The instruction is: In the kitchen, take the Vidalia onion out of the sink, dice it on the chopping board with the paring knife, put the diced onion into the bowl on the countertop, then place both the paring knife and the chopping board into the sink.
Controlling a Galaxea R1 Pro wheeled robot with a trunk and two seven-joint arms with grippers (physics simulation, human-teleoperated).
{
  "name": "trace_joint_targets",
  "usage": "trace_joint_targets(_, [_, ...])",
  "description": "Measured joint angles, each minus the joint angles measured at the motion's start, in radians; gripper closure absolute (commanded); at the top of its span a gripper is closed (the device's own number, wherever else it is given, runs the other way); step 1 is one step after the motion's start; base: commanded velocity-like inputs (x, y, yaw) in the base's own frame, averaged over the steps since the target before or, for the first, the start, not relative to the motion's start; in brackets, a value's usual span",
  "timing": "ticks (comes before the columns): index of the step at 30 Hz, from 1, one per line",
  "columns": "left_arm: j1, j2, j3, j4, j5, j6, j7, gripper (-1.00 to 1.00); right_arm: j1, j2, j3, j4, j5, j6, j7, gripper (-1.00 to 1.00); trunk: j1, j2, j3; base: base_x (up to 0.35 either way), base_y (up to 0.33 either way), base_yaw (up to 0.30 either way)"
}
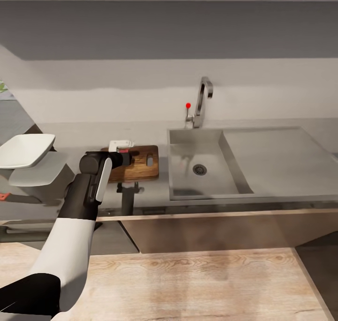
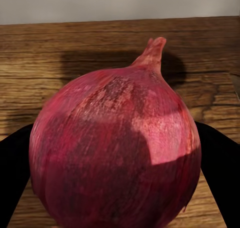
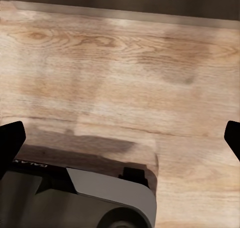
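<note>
In the head view the left gripper (image 1: 126, 158) reached over the chopping board (image 1: 141, 163), left of centre on the countertop (image 1: 84, 133), beside the sink (image 1: 206, 163). In the left wrist view its dark fingers (image 2: 15, 173) pressed both sides of a red-skinned onion (image 2: 115, 153), held just over the board's wood (image 2: 50, 52). The white bowl (image 1: 26, 149) sat at the far left edge. The right gripper's (image 3: 120, 138) fingertips (image 3: 11, 138) stood wide apart, with nothing between them, above the light wooden floor (image 3: 125, 67) and the robot's base (image 3: 75, 198).
</note>
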Motion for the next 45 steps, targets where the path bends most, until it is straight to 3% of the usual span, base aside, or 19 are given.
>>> trace_joint_targets(8, [0.0, 0.001, 0.0, 0.0, -0.001, 0.0, 0.0, 1.0, 0.0, 0.0, 0.0, 0.0, 0.0, 0.0, -0.001, -1.0, 0.0, 0.0, -0.009, 0.0, 0.0, 0.0])
trace_joint_targets(9, [0.0, 0.001, 0.0, -0.001, -0.001, 0.0, 0.0, -1.0, 0.0, 0.0, 0.0, 0.0, 0.0, 0.0, -0.001, -1.0, 0.0, 0.0, -0.01, 0.0, 0.0, 0.0])
trace_joint_targets(27, [0.0, 0.006, 0.002, -0.029, -0.003, 0.001, 0.0, -1.0, 0.0, 0.0, 0.0, 0.0, 0.0, 0.0, -0.003, -1.0, 0.0, 0.0, -0.01, 0.0, 0.0, 0.0])
trace_joint_targets(40, [0.0, 0.008, 0.013, -0.219, -0.003, 0.003, 0.0, -1.0, 0.0, 0.001, 0.0, 0.0, 0.0, 0.0, -0.004, -1.0, 0.0, 0.0, -0.01, 0.0, 0.0, 0.0])
trace_joint_targets(45, [0.0, 0.008, 0.016, -0.248, -0.003, 0.004, 0.0, -1.0, 0.0, 0.002, -0.001, 0.0, 0.0, 0.0, -0.005, -1.0, 0.0, 0.0, -0.01, 0.0, 0.0, 0.0])
